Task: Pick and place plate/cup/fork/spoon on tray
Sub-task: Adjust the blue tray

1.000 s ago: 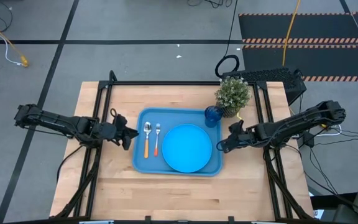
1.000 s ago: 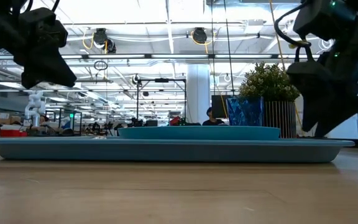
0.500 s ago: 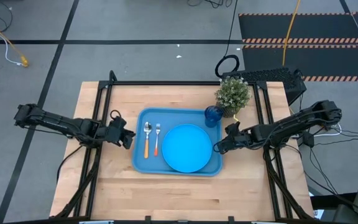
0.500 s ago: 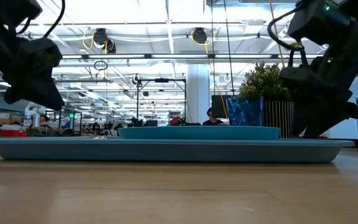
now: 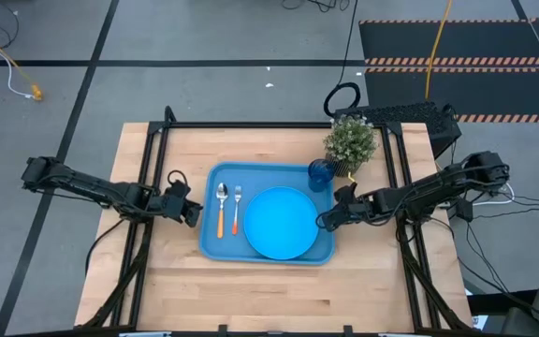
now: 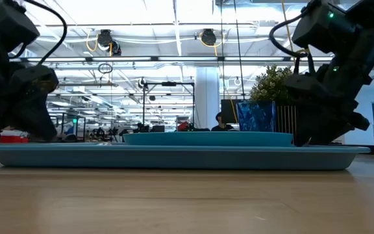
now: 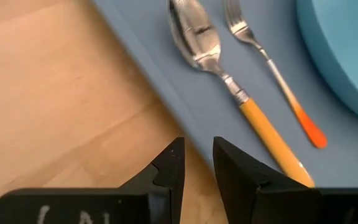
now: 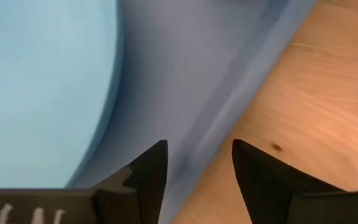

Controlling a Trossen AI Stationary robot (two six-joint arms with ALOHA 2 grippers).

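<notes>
Mostly, the level view is hiding what is lying flat: the tray [image 6: 174, 156] is showing only as a long blue edge, the plate [image 6: 206, 138] as a thin strip above it, and the spoon and fork cannot be made out there at all. From above, the tray [image 5: 210, 239] is sitting in the middle of the frame on the wooden surface [image 5: 279, 290], with the spoon [image 5: 221, 208] and fork [image 5: 236, 208] lying side by side at its left, the plate [image 5: 283, 222] to their right, and the cup [image 5: 320, 173] at the tray's upper right corner, beside a potted plant [image 5: 350, 142].

The left arm is reaching in from the left, its pincer [image 5: 193, 213] slightly parted and empty, just beside the tray's left rim. The right arm is stretching in from the right, its pincer [image 5: 327, 221] open, gripping nothing, hanging over the tray's right rim.
</notes>
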